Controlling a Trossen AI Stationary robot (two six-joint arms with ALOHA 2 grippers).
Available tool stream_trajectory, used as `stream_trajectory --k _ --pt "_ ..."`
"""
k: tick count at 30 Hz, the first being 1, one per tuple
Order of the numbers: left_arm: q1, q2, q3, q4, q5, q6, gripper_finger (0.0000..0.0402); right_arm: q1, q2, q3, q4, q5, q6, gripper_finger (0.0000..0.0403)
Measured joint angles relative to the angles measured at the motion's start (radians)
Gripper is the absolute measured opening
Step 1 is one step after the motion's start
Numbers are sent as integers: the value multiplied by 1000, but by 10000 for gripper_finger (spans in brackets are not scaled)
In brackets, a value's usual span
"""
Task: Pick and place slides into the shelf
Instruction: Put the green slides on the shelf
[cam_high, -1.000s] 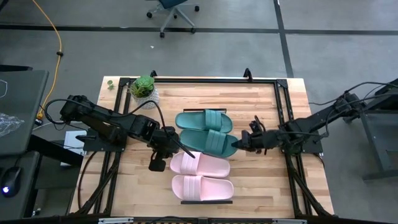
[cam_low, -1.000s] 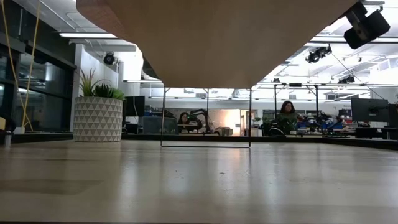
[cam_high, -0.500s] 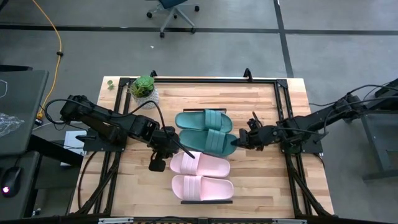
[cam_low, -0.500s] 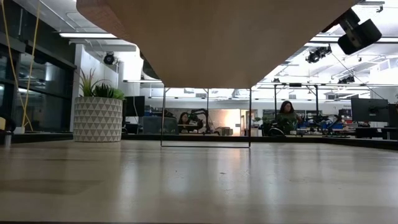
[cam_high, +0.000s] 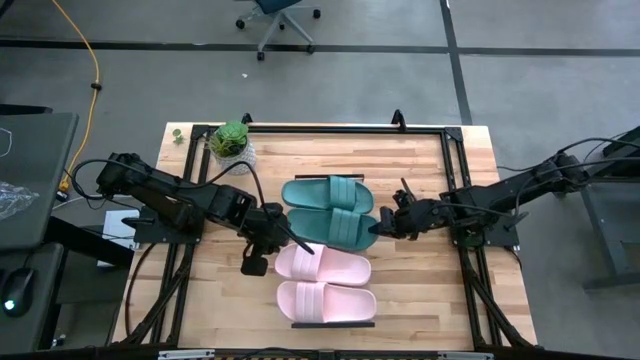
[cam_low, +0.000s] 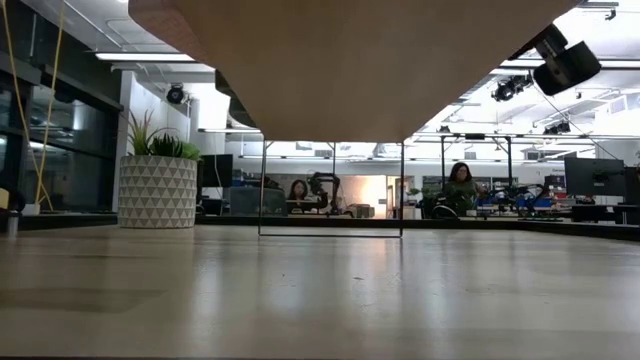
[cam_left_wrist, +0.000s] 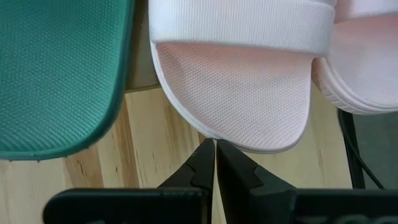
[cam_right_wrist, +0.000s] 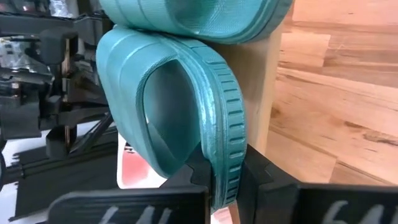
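Lying side by side in a row on the long light-wood shelf (cam_high: 322, 324) with its thin black frame are four rubber slide sandals with wide ribbed straps: two dark teal green slides (cam_high: 328, 193) toward the table's far edge and two pale pink slides (cam_high: 325, 300) toward its near edge. The shelf stands in the middle of the butcher-block table (cam_high: 410, 290).

From the table's left edge the left gripper (cam_high: 290, 238) reaches to the shelf; its fingers are pressed together with nothing between them, their tips just beside the rounded end of the pink slide (cam_left_wrist: 236, 93) that lies next to the teal pair. From the right edge the right gripper (cam_high: 385, 226) reaches to the opposite side of the row, and its fingers are shut at the rounded end of the teal slide (cam_right_wrist: 205, 118) nearest the pink ones.

A small green plant in a white patterned pot (cam_high: 232, 146) stands near the table's far left corner.
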Motion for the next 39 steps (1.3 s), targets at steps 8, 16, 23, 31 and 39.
stream_trajectory --k 8,16,23,31,39 --pt "0 0 0 2 0 1 7 -1 8 -1 -1 -5 3 17" --pt "0 0 0 9 -3 9 7 -14 8 -1 6 -15 -22 12" --pt "0 0 0 22 -8 19 7 -19 8 -1 4 -15 -29 12" --pt "0 0 0 32 -17 26 7 -19 8 -1 -1 -12 -31 12" --pt "0 0 0 40 -21 26 7 -19 9 -1 -6 -6 -28 58"
